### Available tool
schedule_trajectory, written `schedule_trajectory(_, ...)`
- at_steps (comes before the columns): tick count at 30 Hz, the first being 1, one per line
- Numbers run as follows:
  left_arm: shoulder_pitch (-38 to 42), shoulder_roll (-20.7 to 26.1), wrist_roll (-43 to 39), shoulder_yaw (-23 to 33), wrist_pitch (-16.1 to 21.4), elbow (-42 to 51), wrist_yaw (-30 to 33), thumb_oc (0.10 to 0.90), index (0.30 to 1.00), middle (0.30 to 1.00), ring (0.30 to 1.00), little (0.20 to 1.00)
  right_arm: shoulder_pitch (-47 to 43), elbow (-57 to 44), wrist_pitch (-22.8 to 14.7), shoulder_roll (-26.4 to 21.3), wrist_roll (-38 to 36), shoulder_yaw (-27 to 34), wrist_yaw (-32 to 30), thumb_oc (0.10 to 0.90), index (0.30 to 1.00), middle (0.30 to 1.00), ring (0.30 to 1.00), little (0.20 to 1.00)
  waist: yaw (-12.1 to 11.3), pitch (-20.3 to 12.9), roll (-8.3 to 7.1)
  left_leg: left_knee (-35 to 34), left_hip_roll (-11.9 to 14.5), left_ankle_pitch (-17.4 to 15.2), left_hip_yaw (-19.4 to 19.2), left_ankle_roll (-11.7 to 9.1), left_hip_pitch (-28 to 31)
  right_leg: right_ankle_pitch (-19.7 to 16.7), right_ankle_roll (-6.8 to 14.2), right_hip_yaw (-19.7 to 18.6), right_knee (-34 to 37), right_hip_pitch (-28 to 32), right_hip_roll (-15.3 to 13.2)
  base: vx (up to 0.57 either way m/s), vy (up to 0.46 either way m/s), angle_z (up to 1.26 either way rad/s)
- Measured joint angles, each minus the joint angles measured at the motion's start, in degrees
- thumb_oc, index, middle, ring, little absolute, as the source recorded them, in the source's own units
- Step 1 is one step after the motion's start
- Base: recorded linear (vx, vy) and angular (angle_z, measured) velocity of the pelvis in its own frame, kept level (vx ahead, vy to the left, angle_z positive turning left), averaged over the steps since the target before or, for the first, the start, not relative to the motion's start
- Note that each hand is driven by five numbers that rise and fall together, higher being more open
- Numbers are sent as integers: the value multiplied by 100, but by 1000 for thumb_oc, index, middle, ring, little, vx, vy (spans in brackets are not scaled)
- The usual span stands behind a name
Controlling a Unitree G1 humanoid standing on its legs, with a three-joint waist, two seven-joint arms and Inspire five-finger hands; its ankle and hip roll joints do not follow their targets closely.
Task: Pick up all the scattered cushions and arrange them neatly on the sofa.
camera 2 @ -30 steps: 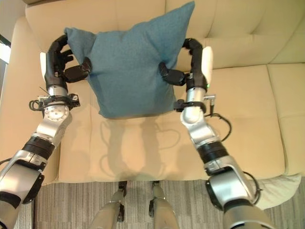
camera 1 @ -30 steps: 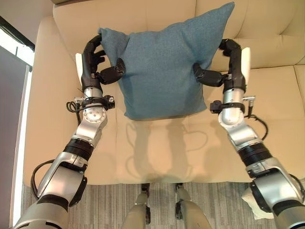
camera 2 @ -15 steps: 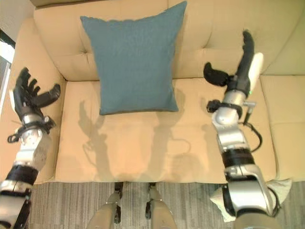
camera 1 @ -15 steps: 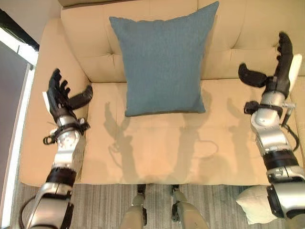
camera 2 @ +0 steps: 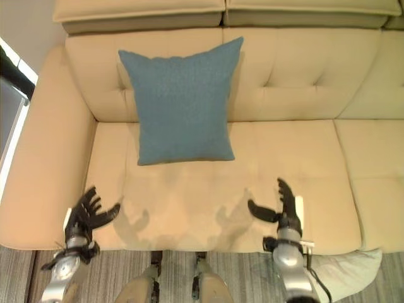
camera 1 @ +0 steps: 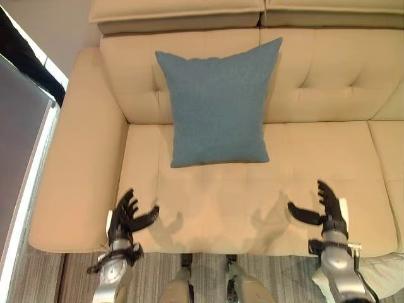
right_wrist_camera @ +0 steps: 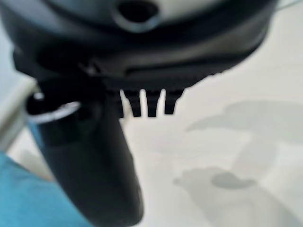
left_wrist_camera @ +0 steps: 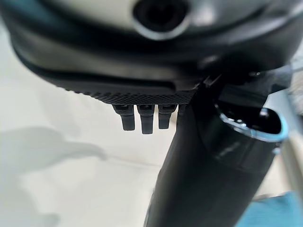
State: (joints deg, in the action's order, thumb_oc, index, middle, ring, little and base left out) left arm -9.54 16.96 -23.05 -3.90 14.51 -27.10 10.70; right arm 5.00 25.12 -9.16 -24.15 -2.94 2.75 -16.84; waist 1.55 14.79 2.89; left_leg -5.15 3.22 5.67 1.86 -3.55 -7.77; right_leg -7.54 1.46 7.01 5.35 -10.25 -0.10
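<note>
A blue cushion (camera 1: 216, 102) leans upright against the backrest of the beige sofa (camera 1: 297, 170), its lower edge resting on the seat. Nothing touches it. My left hand (camera 1: 125, 218) hovers over the seat's front edge at the lower left, fingers spread and straight, holding nothing. My right hand (camera 1: 328, 211) is over the front edge at the lower right, open and empty as well. A corner of the blue cushion (right_wrist_camera: 28, 198) shows past the thumb in the right wrist view. A white cushion (camera 2: 347, 268) lies on the floor by the sofa's front right.
The sofa's left armrest (camera 1: 79, 164) runs along the left side, with a bright window strip (camera 1: 25, 164) beyond it. Striped grey carpet (camera 1: 69, 281) lies in front of the sofa. The seat to the right of the blue cushion is bare.
Both hands let go of the blue cushion, opened and drew back to the seat's front edge. The cushion now leans on the backrest. The view has pulled back and up.
</note>
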Motion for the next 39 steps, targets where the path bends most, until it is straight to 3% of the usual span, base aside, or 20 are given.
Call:
schedule_trajectory(2, -153, -105, 257, -15, -252, -722, -74, 800, 900, 900, 900, 900, 109, 501, 42, 89, 40, -87, 194, 800, 900, 900, 900, 900, 57, -48, -7, -1, 18, -81, -104, 60, 130, 2, 1, -108, -1, 85, -5, -28, -17, -21)
schedule_trajectory(4, -337, -208, 356, -12, -463, -847, -135, 800, 900, 900, 900, 900, 211, 586, 84, 93, 46, -183, 310, 800, 900, 900, 900, 900, 88, -60, -5, -13, 7, -70, -142, 90, 154, -19, 12, -162, -1, 87, -17, -30, -41, -17)
schedule_trajectory(8, -346, -499, 721, -106, -466, -1629, -156, 800, 900, 900, 900, 900, 332, 1207, 51, 252, 72, -494, 453, 800, 900, 900, 900, 900, 68, -312, -48, -2, 26, -77, -215, 89, 387, 0, -1, -251, -1, 320, 7, -52, -74, -10)
schedule_trajectory(14, 45, -492, 1023, -429, -493, -2382, -121, 800, 900, 900, 900, 900, 178, 1992, 18, 293, 70, -909, 542, 800, 900, 900, 900, 900, 65, -546, -116, 233, 58, -80, -91, 38, 385, 50, -3, -224, -1, 477, 49, -179, -53, 14)
schedule_trajectory(16, 192, -490, 1040, -441, -490, -2444, -114, 800, 900, 900, 900, 900, 38, 2163, 20, 291, 71, -916, 539, 800, 900, 900, 900, 900, 67, -538, -128, 437, 45, -8, -27, -67, 219, 68, -59, -247, -2, 444, 68, -276, 4, 21)
schedule_trajectory(17, 352, -479, 1088, -441, -490, -2496, -105, 800, 900, 900, 900, 900, -103, 2312, 31, 288, 91, -922, 535, 800, 900, 900, 900, 900, 58, -495, -240, 463, -42, 209, 37, -390, 144, -12, -218, -238, 4, 400, -40, -112, 24, 14)
schedule_trajectory(18, 437, -472, 1097, -437, -478, -2534, -110, 800, 900, 900, 900, 900, -202, 2396, 46, 292, 114, -929, 532, 800, 900, 900, 900, 900, 46, -466, -353, 522, -141, 291, 49, -550, 124, -71, -320, -233, 44, 338, -166, -195, 73, -9)
schedule_trajectory(19, 600, -483, 1130, -435, -496, -2694, -109, 800, 900, 900, 900, 900, -352, 2398, 66, 288, 150, -984, 526, 800, 900, 900, 900, 900, 35, -387, -571, 1486, -429, -284, 100, -299, 3, -135, -431, -256, 41, 370, -418, -79, 50, -34)
schedule_trajectory(20, 567, -491, 1137, -435, -498, -2710, -107, 800, 900, 900, 900, 900, -385, 2356, 63, 283, 171, -1035, 527, 800, 900, 900, 900, 900, 69, -410, -643, 1992, -537, -603, 121, -214, 46, -151, -445, -266, 41, 376, -500, -135, 87, -44)
schedule_trajectory(22, 530, -547, 1134, -440, -493, -2732, -110, 800, 900, 900, 900, 900, -335, 2369, 42, 275, 171, -1022, 519, 800, 900, 900, 900, 900, 169, -525, -596, 2706, -618, -1173, 416, -86, 377, -209, -414, -243, 37, 406, -490, -166, 120, -24)
schedule_trajectory(25, 637, -564, 1132, -458, -463, -2683, -95, 800, 900, 900, 900, 900, -259, 2434, 110, 260, 175, -1027, 518, 800, 900, 900, 900, 900, 326, -659, -426, 1908, -525, -1561, 663, 81, 850, -408, -266, -259, -1, 228, -361, -264, 149, 4)
schedule_trajectory(27, 748, -562, 1134, -463, -463, -2684, -82, 800, 900, 900, 900, 900, -325, 2645, 161, 274, 189, -1077, 522, 800, 900, 900, 900, 900, 338, -678, -376, 1266, -481, -1568, 658, 182, 1052, -499, -163, -277, -4, 110, -314, -292, 159, 1)
schedule_trajectory(28, 872, -533, 1140, -501, -454, -2817, -57, 800, 900, 900, 900, 900, -366, 2916, 211, 401, 233, -1107, 516, 800, 900, 900, 900, 900, 325, -673, -612, 958, -675, -1392, 637, 330, 1113, -638, -9, -411, -9, -38, -462, -296, 142, -16)
schedule_trajectory(30, 890, -534, 1152, -515, -465, -2973, -35, 800, 900, 900, 900, 900, -424, 3178, 220, 536, 268, -1132, 509, 800, 900, 900, 900, 900, 276, -687, -807, 938, -904, -1275, 546, 446, 1106, -745, 137, -594, -24, -149, -646, -249, 103, -31)
schedule_trajectory(31, 868, -539, 1200, -550, -485, -3125, -33, 800, 900, 900, 900, 900, -508, 3314, 271, 607, 281, -1154, 517, 800, 900, 900, 900, 900, 241, -668, -864, 997, -1015, -1205, 383, 569, 1002, -510, 402, -627, -86, -290, -804, -114, 30, -40)
schedule_trajectory(33, 789, -525, 1206, -530, -487, -3149, -18, 800, 900, 900, 900, 900, -484, 3310, 291, 663, 291, -1154, 525, 800, 900, 900, 900, 900, 233, -601, -764, 931, -976, -1089, 267, 673, 930, -175, 869, -543, -284, -450, -831, -314, 60, -33)
schedule_trajectory(35, 720, -425, 1217, -491, -487, -3233, 7, 800, 900, 900, 900, 900, -522, 3550, 315, 789, 300, -1199, 530, 800, 900, 900, 900, 900, 197, -536, -741, 881, -971, -948, 139, 817, 891, 94, 893, -183, -689, -518, -872, -373, 78, -22)
schedule_trajectory(36, 713, -419, 1227, -479, -501, -3319, 17, 800, 900, 900, 900, 900, -529, 3584, 371, 783, 301, -1226, 543, 800, 900, 900, 900, 900, 74, -446, -623, 737, -856, -828, 56, 818, 965, 204, 884, -38, -1092, -630, -839, -259, 58, -20)
schedule_trajectory(37, 684, -390, 1245, -478, -500, -3349, 17, 800, 900, 900, 900, 900, -559, 3678, 356, 778, 299, -1231, 544, 800, 900, 900, 900, 900, 60, -381, -453, 653, -702, -730, 49, 870, 952, 545, 852, -43, -1896, -728, -725, -132, 29, -16)
schedule_trajectory(39, 614, -318, 1254, -481, -506, -3369, 16, 800, 900, 900, 900, 900, -571, 3703, 363, 776, 298, -1228, 546, 800, 900, 900, 900, 900, -47, -358, -390, 489, -608, -572, 73, 809, 990, 1054, 847, -168, -2733, -529, -610, -36, 5, -5)
